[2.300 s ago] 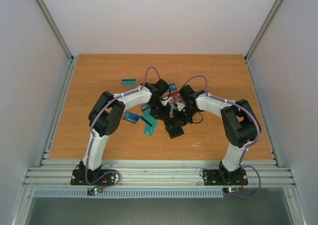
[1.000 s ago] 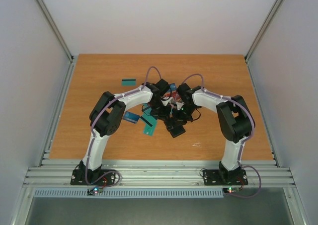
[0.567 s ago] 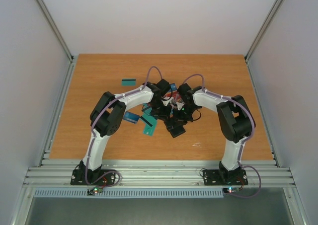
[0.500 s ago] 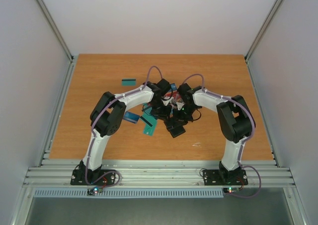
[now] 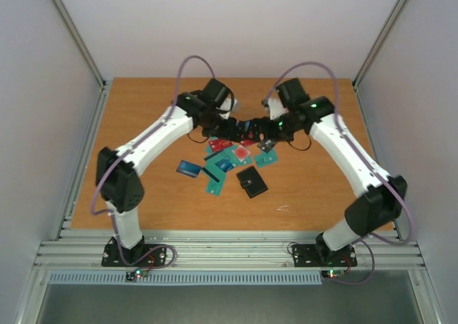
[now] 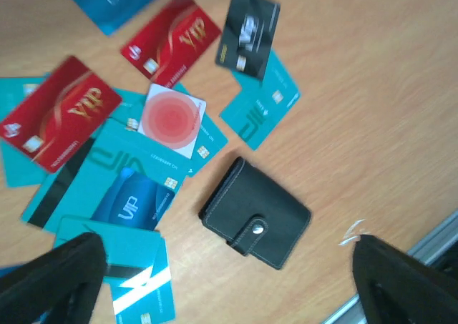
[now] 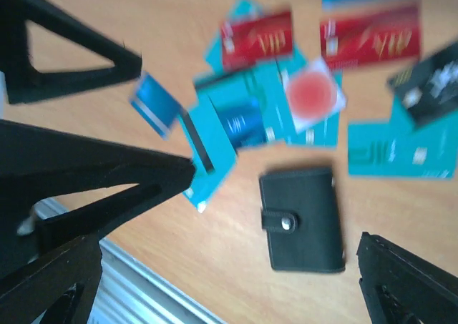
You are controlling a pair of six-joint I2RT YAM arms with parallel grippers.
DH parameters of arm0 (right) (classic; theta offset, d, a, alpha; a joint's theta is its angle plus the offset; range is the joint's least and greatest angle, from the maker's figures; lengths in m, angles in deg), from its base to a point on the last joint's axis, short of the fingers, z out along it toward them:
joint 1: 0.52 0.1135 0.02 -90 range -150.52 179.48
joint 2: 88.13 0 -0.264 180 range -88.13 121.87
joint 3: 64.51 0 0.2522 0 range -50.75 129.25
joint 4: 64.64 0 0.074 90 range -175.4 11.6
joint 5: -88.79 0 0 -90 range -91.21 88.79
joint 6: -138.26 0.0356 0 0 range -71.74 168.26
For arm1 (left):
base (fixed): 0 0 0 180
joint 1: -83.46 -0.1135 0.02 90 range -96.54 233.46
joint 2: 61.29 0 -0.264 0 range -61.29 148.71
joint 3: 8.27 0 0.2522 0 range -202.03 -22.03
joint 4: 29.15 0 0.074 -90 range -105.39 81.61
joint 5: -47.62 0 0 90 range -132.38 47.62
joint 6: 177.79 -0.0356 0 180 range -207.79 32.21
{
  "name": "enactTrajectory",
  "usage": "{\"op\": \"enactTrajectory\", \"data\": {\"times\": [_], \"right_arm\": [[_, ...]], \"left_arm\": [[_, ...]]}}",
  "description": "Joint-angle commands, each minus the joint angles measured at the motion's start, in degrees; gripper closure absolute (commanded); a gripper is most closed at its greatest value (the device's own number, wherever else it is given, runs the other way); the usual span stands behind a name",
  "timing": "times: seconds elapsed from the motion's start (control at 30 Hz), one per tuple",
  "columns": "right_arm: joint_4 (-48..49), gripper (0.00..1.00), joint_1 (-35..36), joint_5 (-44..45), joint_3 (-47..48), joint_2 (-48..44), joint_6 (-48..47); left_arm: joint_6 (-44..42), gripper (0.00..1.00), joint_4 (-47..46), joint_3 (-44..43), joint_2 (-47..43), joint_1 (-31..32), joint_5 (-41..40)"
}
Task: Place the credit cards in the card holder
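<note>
The card holder (image 5: pixel 252 182) lies shut on the wooden table, its strap snapped, near the front of the card spread; it also shows as the card holder (image 6: pixel 255 213) and the card holder (image 7: pixel 300 217). The credit cards (image 5: pixel 217 183) are scattered flat behind and left of it: teal ones (image 6: pixel 261 109), two red ones (image 6: pixel 61 113), three blue ones (image 6: pixel 136 199), a dark grey one (image 6: pixel 248 32), one white with a red disc (image 6: pixel 172 120). My left gripper (image 5: pixel 230 129) and right gripper (image 5: pixel 265 129) hang open and empty above the far side of the spread, facing each other. The left gripper's fingers (image 7: pixel 93 174) show in the right wrist view.
A small white scrap (image 5: pixel 284 209) lies on the wood right of the holder. The table's metal front rail (image 5: pixel 229 238) runs along the near edge. White walls and posts close in the table on three sides.
Both arms have lifted up and back from low over the card holder. Both grippers went from shut to wide open. The holder now lies uncovered and shut on the table.
</note>
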Motion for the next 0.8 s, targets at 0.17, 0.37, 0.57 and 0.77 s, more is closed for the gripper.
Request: {"op": "enactTrajectory", "data": {"times": [0.17, 0.37, 0.57, 0.77], "right_arm": [[-1.99, 0.02, -3.18, 19.15, 8.94, -14.09, -2.61], [10.98, 0.01, -4.93, 26.40, -3.83, -26.49, -8.80], [31.34, 0.01, -5.60, 29.61, -25.93, -38.16, -15.36], [39.63, 0.01, -9.60, 24.77, -38.77, -41.91, -13.18]], "left_arm": [[-0.81, 0.01, 1.90, 8.58, -22.12, -9.24, -15.06], [-4.72, 0.01, -5.70, 24.32, -34.73, -18.40, -23.43], [-10.00, 0.01, -20.41, 41.41, -45.64, -25.24, -26.19], [-12.58, 0.01, -34.10, 55.66, -48.35, -30.05, -21.69]]}}
